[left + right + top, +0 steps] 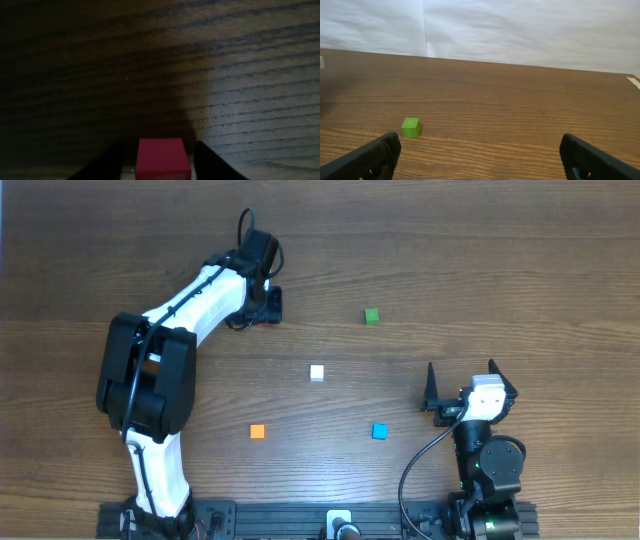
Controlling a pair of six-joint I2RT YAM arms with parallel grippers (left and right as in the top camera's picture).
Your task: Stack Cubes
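1. Red cube [161, 157]: lower centre of the left wrist view, between two dark fingers, not yet clamped. Bare wood grain of the desk [240, 75] ahead of it, no other cube close by.
2. Left gripper [268, 302]: upper left of centre in the top view, at the end of the outstretched white arm. Set narrow, closing around the red cube.
3. White cube [317, 373]: centre of the top view, loose on the desk, nearest of the free cubes to the left gripper yet apart from it.
4. Green cube [371, 316]: upper right of centre in the top view, lower left of the right wrist view [411, 127]. Alone, touching nothing.
5. Orange cube [258, 432] and blue cube [379, 431]: lower centre of the top view, orange to the left, blue to the right, well apart from each other.
6. Right gripper [461, 370]: lower right of the top view, spread wide and empty, near its own base.
7. Progress, as a judgement: early. Done: left gripper around one cube. Not yet done: any stacking at all, with four cubes lying single and scattered. Left: choice of a base cube, placement of the red one on it, then the rest in turn.
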